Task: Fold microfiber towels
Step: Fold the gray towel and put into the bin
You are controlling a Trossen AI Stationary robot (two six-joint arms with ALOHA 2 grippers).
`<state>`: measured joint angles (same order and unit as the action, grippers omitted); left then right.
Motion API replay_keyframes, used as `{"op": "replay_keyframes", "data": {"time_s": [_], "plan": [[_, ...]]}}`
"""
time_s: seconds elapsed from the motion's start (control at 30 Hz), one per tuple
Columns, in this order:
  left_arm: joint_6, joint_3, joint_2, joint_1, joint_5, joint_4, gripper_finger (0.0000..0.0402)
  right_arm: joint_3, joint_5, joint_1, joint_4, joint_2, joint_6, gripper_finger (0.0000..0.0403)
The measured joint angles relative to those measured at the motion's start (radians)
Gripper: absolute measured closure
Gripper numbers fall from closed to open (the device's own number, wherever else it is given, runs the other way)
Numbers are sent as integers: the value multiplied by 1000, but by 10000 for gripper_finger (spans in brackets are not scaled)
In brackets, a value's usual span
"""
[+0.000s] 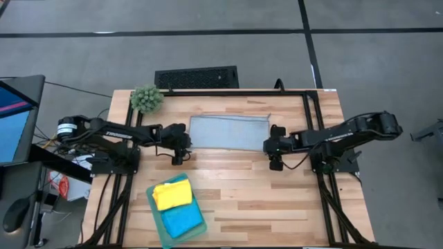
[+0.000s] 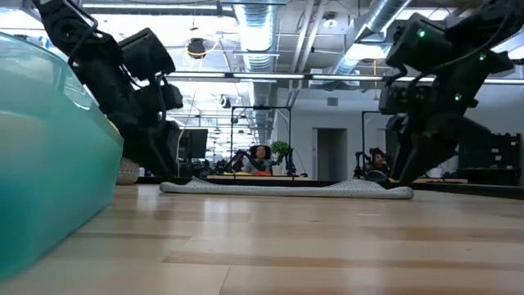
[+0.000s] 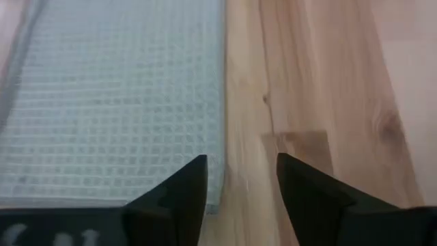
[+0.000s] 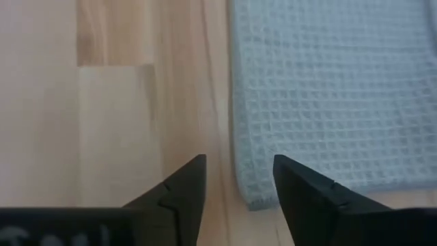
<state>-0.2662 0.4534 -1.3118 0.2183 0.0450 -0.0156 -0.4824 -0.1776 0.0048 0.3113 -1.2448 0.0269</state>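
The left gripper [image 1: 178,146] sits low over the wooden table [image 1: 277,200] at the near-left corner of a light grey microfiber towel [image 1: 228,131], its two dark fingers [image 3: 183,193] parted with bare wood showing between them and nothing held. Opposite it, the right gripper [image 1: 275,148] hangs at the towel's near-right corner, its fingers [image 4: 304,192] likewise spread and empty, the cloth's waffle-weave edge lying just beside one fingertip. The grey towel lies flat across the far middle of the table between the two arms, seen from table height as a thin strip [image 2: 286,188]. Near the front-left edge a stack of folded cloths rests well apart from the arms: a yellow towel [image 1: 172,196] on top of a bright blue towel [image 1: 183,220], in a teal green bin [image 1: 154,196]. A small fuzzy green plant ball [image 1: 147,99] stands at the far-left corner.
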Motion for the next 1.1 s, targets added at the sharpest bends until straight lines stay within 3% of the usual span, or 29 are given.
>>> {"op": "replay_keyframes", "data": {"time_s": [0.3, 0.53, 0.7, 1.0, 1.1], "plan": [[-3, 3, -125, -10, -31, 19, 223, -5, -1, 0, -23, -145, -14, 211], [39, 4, -140, -10, -51, 18, 228, -5, 0, 0, -5, -149, -88, 252], [46, 3, -142, -11, -62, 15, 270, -3, 5, 0, -2, -134, -98, 300], [130, 24, -146, -12, -99, -6, 390, -6, -2, 1, 31, -121, -197, 387], [163, 52, -146, -18, -103, -46, 396, -20, 10, 8, 69, -100, -221, 394]]}}
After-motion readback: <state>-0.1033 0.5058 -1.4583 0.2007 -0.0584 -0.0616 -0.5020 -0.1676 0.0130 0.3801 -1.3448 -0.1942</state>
